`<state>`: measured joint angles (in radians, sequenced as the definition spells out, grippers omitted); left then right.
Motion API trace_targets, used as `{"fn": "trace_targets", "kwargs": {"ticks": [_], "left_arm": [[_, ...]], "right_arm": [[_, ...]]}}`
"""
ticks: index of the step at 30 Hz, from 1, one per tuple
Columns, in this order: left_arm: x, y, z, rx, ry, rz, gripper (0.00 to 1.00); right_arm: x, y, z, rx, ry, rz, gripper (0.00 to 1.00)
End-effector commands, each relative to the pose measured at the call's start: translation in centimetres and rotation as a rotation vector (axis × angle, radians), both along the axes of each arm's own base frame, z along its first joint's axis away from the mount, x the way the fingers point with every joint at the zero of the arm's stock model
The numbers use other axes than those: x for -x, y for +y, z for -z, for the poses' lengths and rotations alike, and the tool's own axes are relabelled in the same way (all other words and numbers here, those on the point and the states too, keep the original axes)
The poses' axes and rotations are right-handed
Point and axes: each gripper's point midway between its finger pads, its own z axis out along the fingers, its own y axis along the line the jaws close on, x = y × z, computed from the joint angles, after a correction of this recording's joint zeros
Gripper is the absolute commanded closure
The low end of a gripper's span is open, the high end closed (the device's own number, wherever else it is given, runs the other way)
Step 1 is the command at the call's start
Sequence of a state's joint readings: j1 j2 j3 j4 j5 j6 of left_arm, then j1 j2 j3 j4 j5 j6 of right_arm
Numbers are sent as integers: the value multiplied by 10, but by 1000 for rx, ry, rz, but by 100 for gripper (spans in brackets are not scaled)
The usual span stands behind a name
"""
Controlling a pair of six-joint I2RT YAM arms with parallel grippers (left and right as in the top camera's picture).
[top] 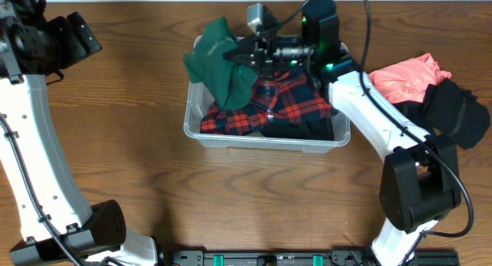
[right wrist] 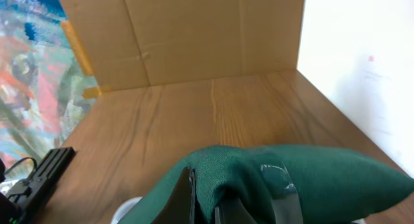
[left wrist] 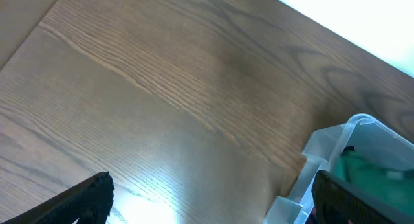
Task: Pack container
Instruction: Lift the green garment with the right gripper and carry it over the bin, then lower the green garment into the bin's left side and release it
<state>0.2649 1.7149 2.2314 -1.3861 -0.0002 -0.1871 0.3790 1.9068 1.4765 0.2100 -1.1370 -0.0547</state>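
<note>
the container's (top: 265, 141) far rim is hidden under the right arm and clothes, and its base is covered; the left wrist view catches only one corner. it sits mid-table (top: 138, 143), long axis running left to right in the overhead view, and holds a red plaid shirt (top: 288, 104) and a dark garment (top: 307, 129). the right gripper (right wrist: 233, 201) is clamped on a green garment (top: 219, 62) over the far corner on the left arm's side. the left gripper (top: 84, 37) hangs well apart, jaws spread wide.

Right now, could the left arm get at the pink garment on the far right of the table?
Probably not. The left claw hangs open at far left, and the container and the right arm, with the right claw shut on a green garment, lie between it and the pink garment.
</note>
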Motion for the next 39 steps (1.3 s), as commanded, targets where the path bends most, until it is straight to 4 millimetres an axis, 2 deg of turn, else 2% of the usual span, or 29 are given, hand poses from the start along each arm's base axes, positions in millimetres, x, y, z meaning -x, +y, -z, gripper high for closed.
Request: {"fn": "trace_targets", "kwargs": {"ticks": [1,13,18,19,20,21,22,27,32,36,39], "left_arm": [[0,2,2,1,6,-10,2],[0,2,2,1,6,-10,2],[0,2,2,1,6,-10,2],[0,2,2,1,6,-10,2],[0,2,2,1,6,-10,2],[0,2,2,1,6,-10,2],[0,2,2,1,6,-10,2],[0,2,2,1,6,-10,2],[0,2,2,1,6,-10,2],[0,2,2,1,6,-10,2],[0,2,2,1,6,-10,2]], "right_arm": [[-1,-14,-14,-25,-17,-30,99],[1,-17,-12,-23,0,-48,99],[0,-21,-1,5,23,-35,99],[-5,-23,4,18,43,-8,83],[-9,-25,7,30,57,18,44],[-13,-26,11,44,72,46,18],[-18,-29,15,57,86,76,1],[-32,-46,21,75,123,145,1],[-54,-70,37,152,266,302,1],[-56,-84,55,374,313,446,1],[-48,-90,52,579,296,553,1]]}}
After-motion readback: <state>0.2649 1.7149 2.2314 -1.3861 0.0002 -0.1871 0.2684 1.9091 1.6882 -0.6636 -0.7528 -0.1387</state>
